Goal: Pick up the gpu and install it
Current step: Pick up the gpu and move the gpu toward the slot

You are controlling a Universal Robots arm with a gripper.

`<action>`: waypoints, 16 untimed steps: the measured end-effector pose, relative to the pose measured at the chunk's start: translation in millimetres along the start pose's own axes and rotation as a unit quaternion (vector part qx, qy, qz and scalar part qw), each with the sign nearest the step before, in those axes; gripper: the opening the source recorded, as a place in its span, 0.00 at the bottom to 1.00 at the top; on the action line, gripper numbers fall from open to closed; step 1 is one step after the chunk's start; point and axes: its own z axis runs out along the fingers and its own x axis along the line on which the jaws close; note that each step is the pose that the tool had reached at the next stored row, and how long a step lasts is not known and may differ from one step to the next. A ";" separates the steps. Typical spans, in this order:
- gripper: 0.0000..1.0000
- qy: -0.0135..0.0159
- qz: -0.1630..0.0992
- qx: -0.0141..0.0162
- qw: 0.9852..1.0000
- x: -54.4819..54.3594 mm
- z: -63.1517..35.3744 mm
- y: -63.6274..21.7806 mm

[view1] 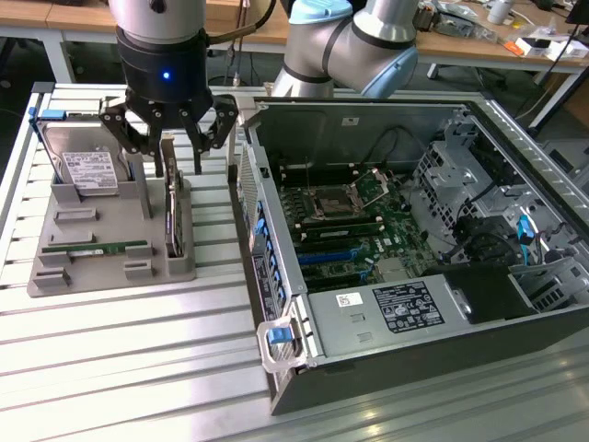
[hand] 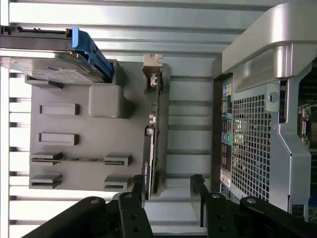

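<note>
The gpu (view1: 172,207) stands on its edge in a slot of the grey holder (view1: 101,221), its silver bracket toward the far end. My gripper (view1: 178,166) hangs right over it, open, with one finger on each side of the card's upper edge. In the wrist view the gpu (hand: 151,134) runs as a thin dark strip along the holder (hand: 84,129), and my gripper (hand: 167,188) straddles its end. The card lies much closer to one finger than to the other. I cannot tell whether a finger touches it.
A silver hard drive (view1: 87,168) and a green memory stick (view1: 92,249) sit in the same holder. The open computer case (view1: 276,276) stands close on the exterior view's right, its motherboard (view1: 350,226) exposed. All of it rests on a slatted metal table (view1: 138,368).
</note>
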 end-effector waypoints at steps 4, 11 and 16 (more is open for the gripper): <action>0.50 0.000 0.000 0.000 1.000 0.8 5.3 -0.3; 0.50 0.000 0.000 0.000 1.000 7.5 14.8 -0.6; 0.50 0.000 0.000 0.000 1.000 7.7 19.2 -0.8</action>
